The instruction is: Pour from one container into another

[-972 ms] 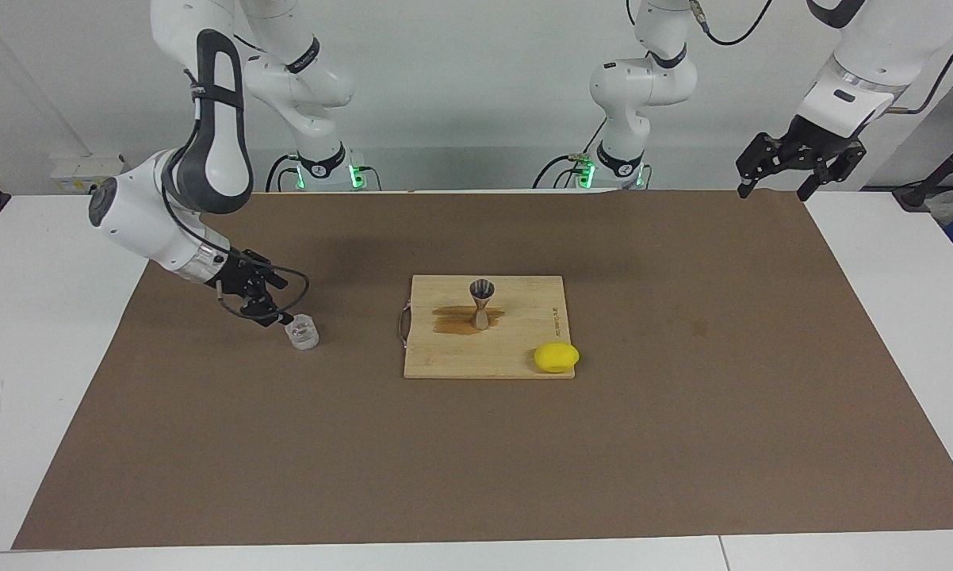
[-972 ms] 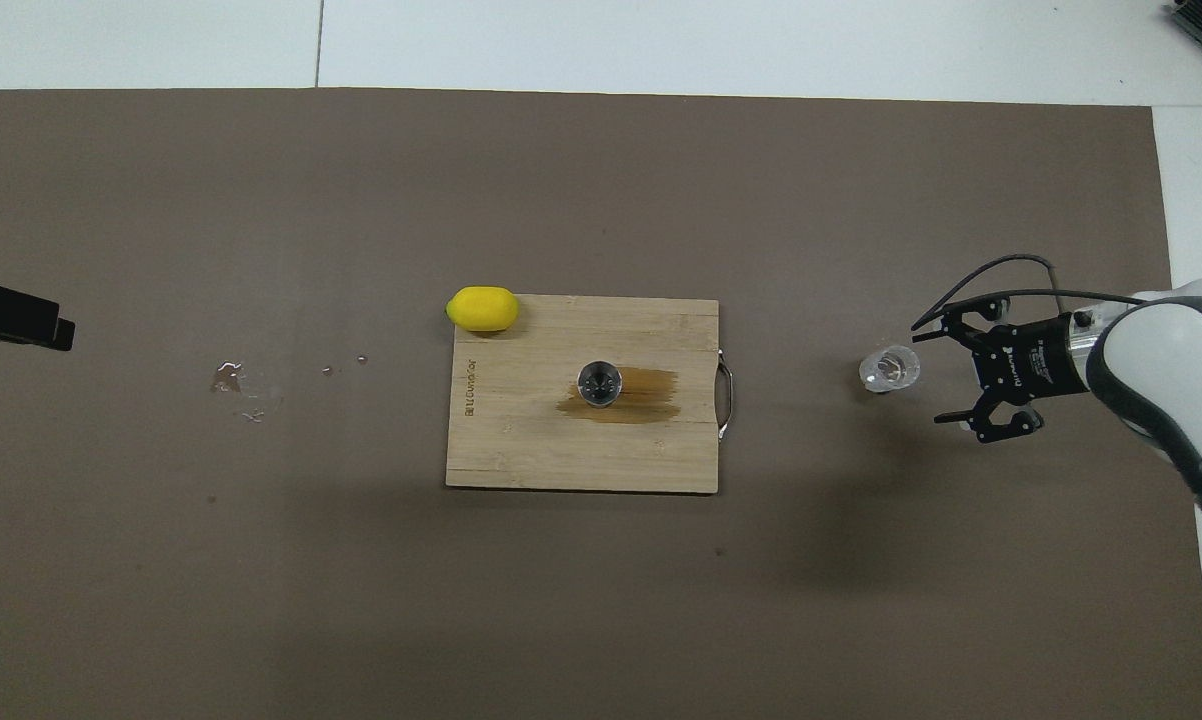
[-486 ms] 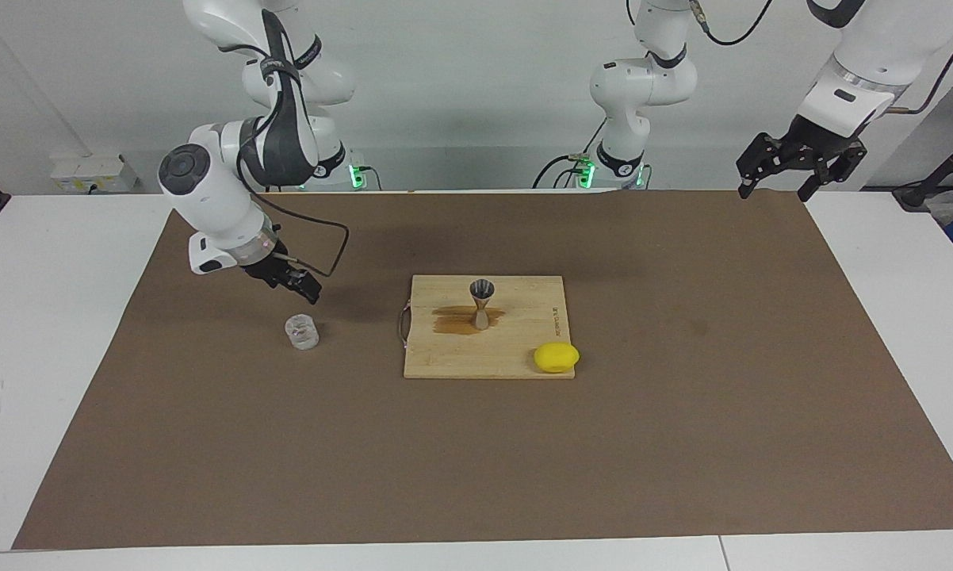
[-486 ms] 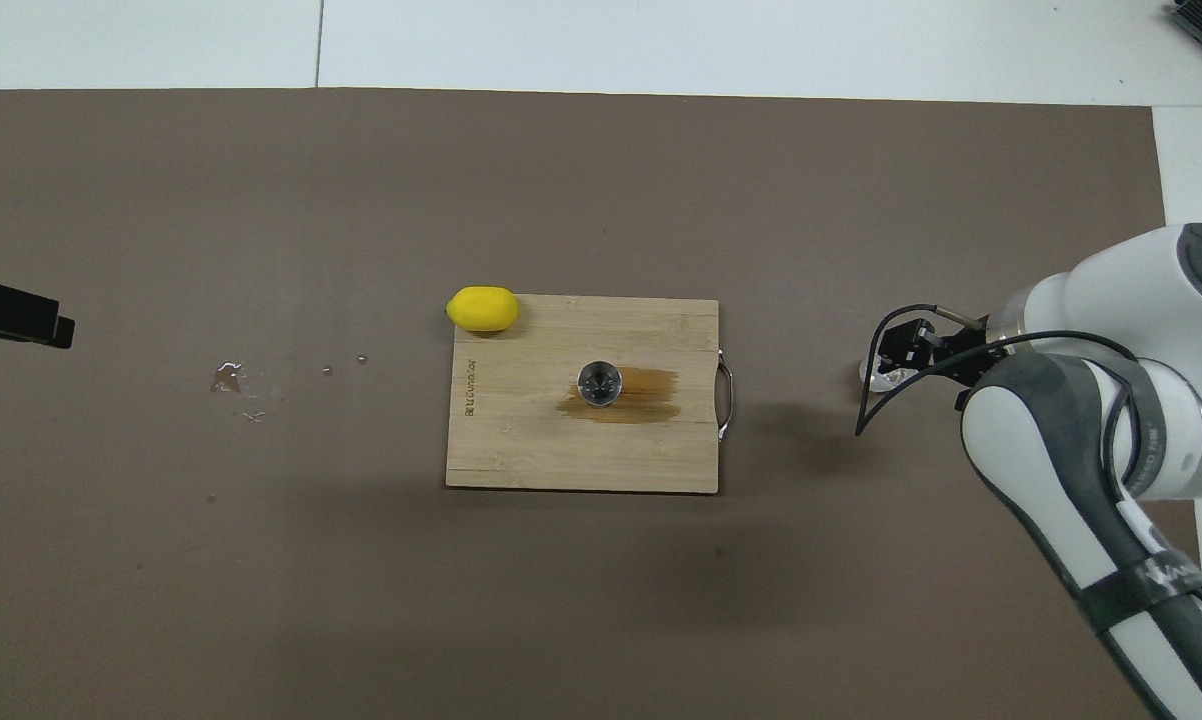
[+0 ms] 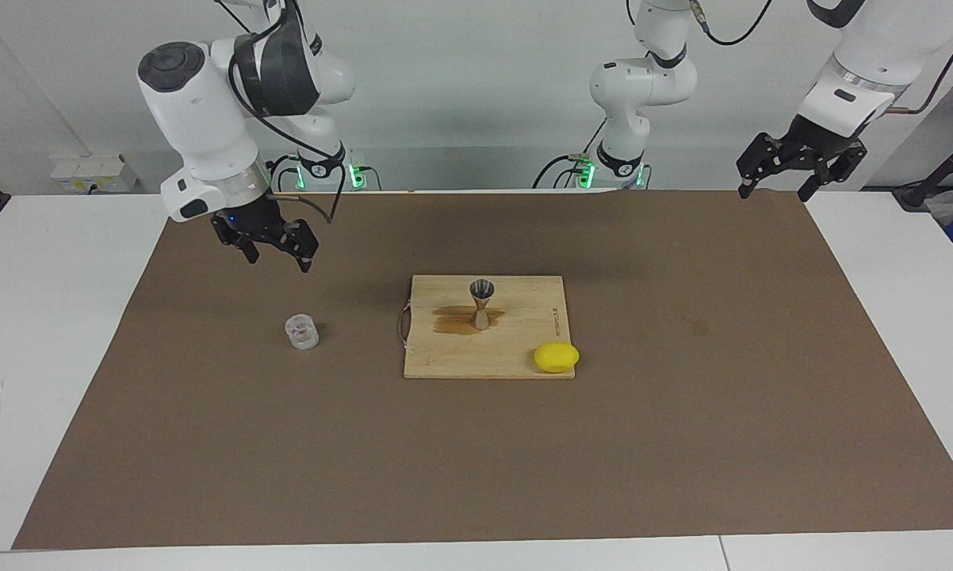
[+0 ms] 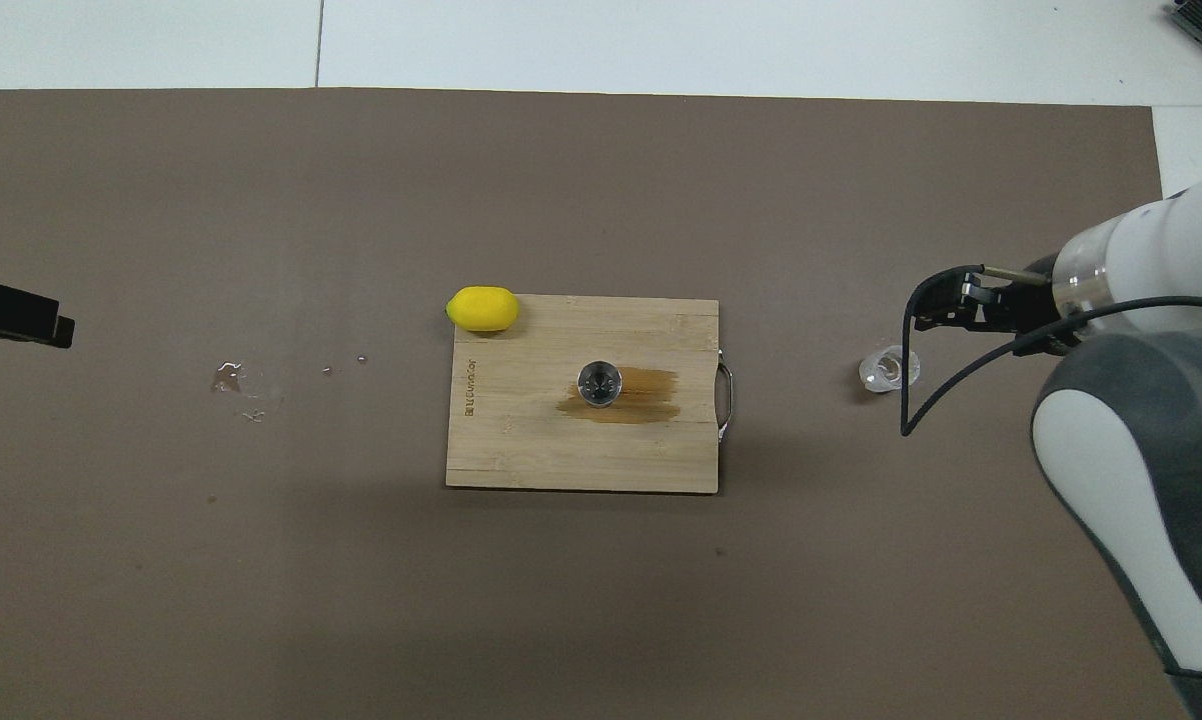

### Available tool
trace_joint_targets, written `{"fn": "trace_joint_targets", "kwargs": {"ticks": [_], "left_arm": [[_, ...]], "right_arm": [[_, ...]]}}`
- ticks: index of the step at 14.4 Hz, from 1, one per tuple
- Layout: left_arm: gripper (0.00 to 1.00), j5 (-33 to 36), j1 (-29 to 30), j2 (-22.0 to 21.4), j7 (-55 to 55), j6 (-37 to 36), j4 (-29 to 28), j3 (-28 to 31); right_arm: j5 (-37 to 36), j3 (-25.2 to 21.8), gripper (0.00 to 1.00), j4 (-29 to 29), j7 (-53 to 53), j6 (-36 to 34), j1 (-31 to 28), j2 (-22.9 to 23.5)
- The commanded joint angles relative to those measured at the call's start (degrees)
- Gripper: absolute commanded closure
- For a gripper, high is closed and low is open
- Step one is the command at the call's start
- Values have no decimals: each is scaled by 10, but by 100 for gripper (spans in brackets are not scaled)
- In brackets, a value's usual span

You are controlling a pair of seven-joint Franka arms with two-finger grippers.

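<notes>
The right claw (image 5: 274, 255) hangs open and empty in the air over the brown mat (image 5: 683, 444), close to the glass cup (image 5: 302, 331) but not touching it. The cup stands upright on the mat at the right arm's end of the desk (image 5: 40, 317). Beside it lies a wooden board (image 5: 516, 305) with a brown wet stain (image 5: 453, 319). The metal jigger (image 5: 481, 304) stands upright on that stain. A yellow lemon (image 5: 556, 358) sits at the board's corner, farther from the robots. The left claw (image 5: 786, 178) waits open, high over the mat's edge. Nothing stands between cup and jigger.
</notes>
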Motion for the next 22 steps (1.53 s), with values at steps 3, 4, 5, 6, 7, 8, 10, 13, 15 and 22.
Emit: {"fn": "trace_joint_targets", "kwargs": {"ticks": [3,4,5,6,7,8,10,13,15,22], "left_arm": [[0,21,3,-11,-6,11,-10,-3],[0,22,3,-11,-5,11,-10,-3],[0,24,3,-11,-5,11,-10,-3],[0,30,1,-10,-5,13,-10,-3],[0,32,1,-11,-6,17,-11,-3],[0,32,1,-11,-6,17,-11,-3],[0,32,1,-11,-6,18,-11,-3],[0,32,1,-11,-6,19,-11,-3],[0,32,1,-11,-6,19,-12,-3],[0,31,2,-12,-6,22,-14,-3]], "right_arm": [[-34,0,0,86,-45,-88,-3,0],[-35,0,0,86,-60,-104,-3,-9],[-34,0,0,85,-71,-118,-3,-18],[-32,-1,0,84,-74,-119,-4,-27],[-26,-2,0,80,-75,-120,-4,-32],[-25,-2,0,74,-87,-121,-4,-37],[-24,-2,0,63,-145,-117,-10,-40],[-24,-5,0,60,-175,-120,-15,-43],[-24,-5,0,49,-174,-119,-14,-48],[-24,-6,0,40,-171,-119,-8,-54]]}}
